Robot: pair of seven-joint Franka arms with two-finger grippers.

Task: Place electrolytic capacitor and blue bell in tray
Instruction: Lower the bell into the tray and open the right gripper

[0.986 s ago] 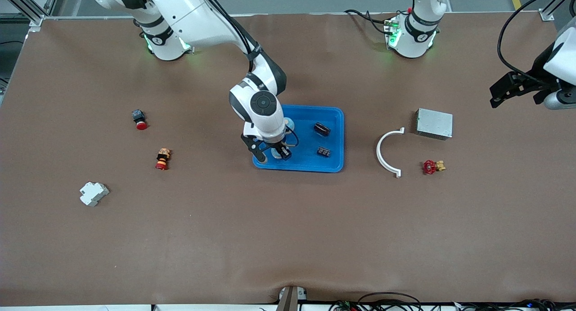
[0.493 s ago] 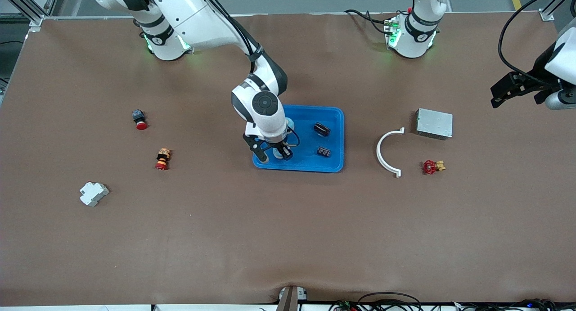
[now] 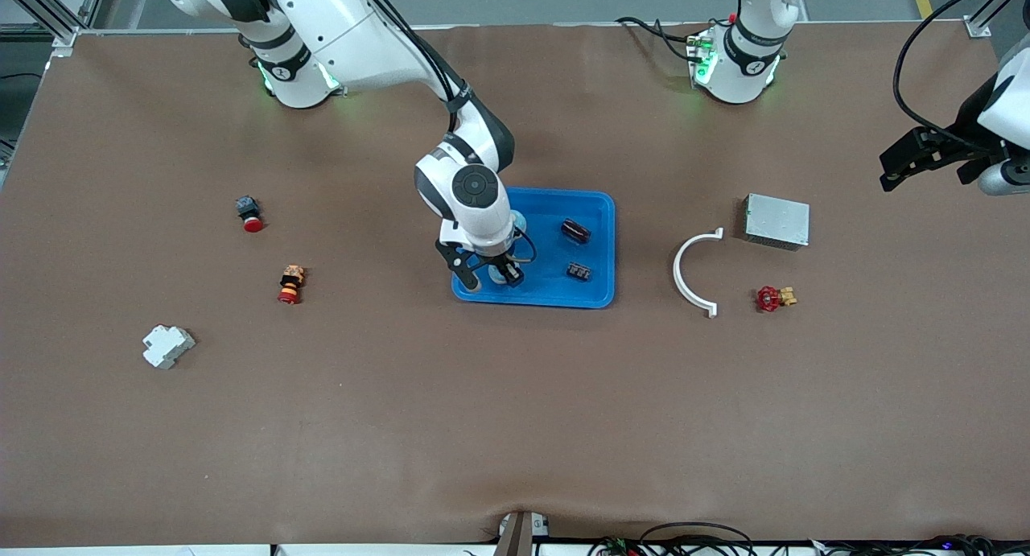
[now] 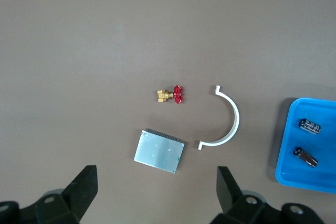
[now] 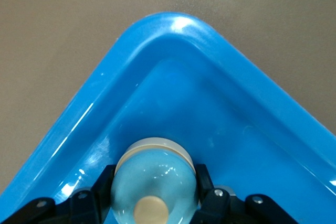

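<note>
Blue bell held over the tray

Right claw (image 3: 488, 279) grips the blue bell (image 5: 155, 182) over the tray (image 3: 599, 250) corner (capacitor (image 3: 574, 232) already inside); left claw (image 4: 157, 192), spread wide, waits above the tabletop (image 3: 515, 419).

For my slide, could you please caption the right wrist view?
Right gripper holds the blue bell inside a corner of the tray.
</note>
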